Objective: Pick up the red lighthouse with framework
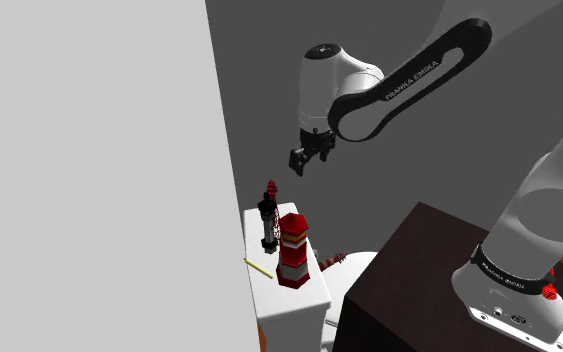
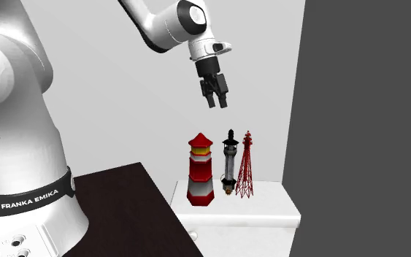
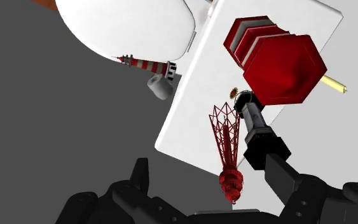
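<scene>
A white arm [image 2: 21, 95] rises from its dark stand [image 2: 127, 201], its pincer [image 2: 214, 96] hanging spread and empty, well above a white toilet tank [image 2: 269, 212]. Between the tank and the rounded white seat [image 3: 126, 25], a small striped lighthouse [image 3: 144, 63] lies on its side. On the tank's lid three more stand upright in a row. Seen in the second exterior view, a stout lighthouse [image 2: 200, 174] in red and white is at the left and a slim black lighthouse [image 2: 230, 162] in the middle. The red lattice lighthouse [image 2: 245, 166] is at the right, just beside the black one and nearest the dark grey wall [image 2: 364, 109]. A yellow stick [image 1: 259, 268] lies at the lid's edge by the stout lighthouse. A light grey wall [image 2: 123, 109] stands behind.
</scene>
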You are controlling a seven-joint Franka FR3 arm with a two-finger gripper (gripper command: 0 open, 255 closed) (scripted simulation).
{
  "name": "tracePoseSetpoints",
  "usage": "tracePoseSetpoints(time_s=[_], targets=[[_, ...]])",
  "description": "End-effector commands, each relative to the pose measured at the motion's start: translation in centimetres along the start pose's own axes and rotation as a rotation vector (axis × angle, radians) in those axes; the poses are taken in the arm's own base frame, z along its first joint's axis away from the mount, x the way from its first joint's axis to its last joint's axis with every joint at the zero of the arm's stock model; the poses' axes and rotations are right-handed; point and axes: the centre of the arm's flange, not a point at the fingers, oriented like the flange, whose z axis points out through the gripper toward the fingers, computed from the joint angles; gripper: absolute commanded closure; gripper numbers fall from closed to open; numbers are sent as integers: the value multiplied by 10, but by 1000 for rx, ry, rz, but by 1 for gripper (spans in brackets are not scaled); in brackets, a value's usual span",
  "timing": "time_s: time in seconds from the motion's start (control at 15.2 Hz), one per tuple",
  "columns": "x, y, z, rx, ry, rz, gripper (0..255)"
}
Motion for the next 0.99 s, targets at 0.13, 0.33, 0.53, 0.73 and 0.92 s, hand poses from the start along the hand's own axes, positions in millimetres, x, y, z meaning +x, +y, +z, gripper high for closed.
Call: tracePoseSetpoints(time_s=[0.13,0.33,0.53,0.73,0.92], targets=[[29,-28,34,-39,58,27,0],[52,-46,58,-68,99,46,0],[76,-63,82,-98,141,66,0],[101,-79,105,-128,182,86,0],[114,-88,122,-144,204,96,0]])
